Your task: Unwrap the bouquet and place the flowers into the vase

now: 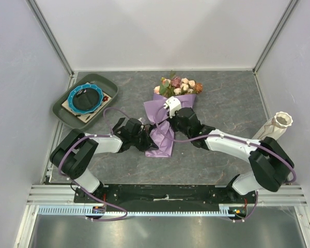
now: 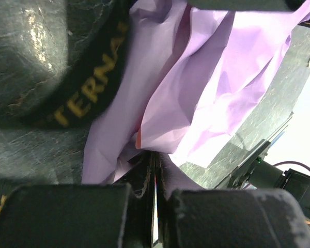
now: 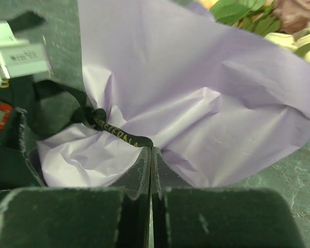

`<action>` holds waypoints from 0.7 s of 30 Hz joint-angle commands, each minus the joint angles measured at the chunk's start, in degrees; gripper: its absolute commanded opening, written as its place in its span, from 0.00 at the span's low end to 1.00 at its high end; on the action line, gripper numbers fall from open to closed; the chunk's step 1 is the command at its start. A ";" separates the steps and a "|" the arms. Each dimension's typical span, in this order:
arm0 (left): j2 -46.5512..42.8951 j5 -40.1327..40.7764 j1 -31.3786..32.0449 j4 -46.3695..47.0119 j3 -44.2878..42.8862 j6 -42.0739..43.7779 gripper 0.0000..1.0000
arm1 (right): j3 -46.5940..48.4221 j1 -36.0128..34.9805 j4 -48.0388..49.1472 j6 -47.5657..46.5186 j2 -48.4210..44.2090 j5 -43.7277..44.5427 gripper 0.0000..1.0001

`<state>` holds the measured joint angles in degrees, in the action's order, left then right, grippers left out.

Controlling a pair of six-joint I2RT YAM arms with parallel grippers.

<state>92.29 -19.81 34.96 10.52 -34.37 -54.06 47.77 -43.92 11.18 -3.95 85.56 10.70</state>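
ribbon [image 2: 93,88]: blurred close-up | flowers [image 3: 294,13]: cut off at top right edge

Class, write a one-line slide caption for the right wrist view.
Right gripper shut on the black ribbon tying the lilac paper, roses at the upper right.

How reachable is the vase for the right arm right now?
Probably not yet: the right end effector is shut on the black ribbon of the bouquet. The vase sits close beside that arm's elbow, nothing lying between them.
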 commanded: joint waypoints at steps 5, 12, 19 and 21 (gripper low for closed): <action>-0.62 5.05 0.11 -1.56 1.50 -0.26 0.03 | -1.98 0.06 4.21 12.19 -12.85 3.36 0.00; -1.06 4.78 0.11 -2.17 0.45 0.71 0.05 | 4.51 0.06 -4.99 16.07 -21.31 6.79 0.00; -0.53 5.13 0.20 -1.65 0.45 0.63 0.08 | 27.62 0.06 -21.27 13.62 -20.53 12.41 0.00; -0.53 4.78 0.20 -1.39 0.44 0.63 0.11 | 35.67 0.06 -25.67 10.55 -19.91 13.29 0.00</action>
<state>91.70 -18.39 35.03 10.66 -34.11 -54.57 69.54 -43.92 -6.92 10.20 65.73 19.86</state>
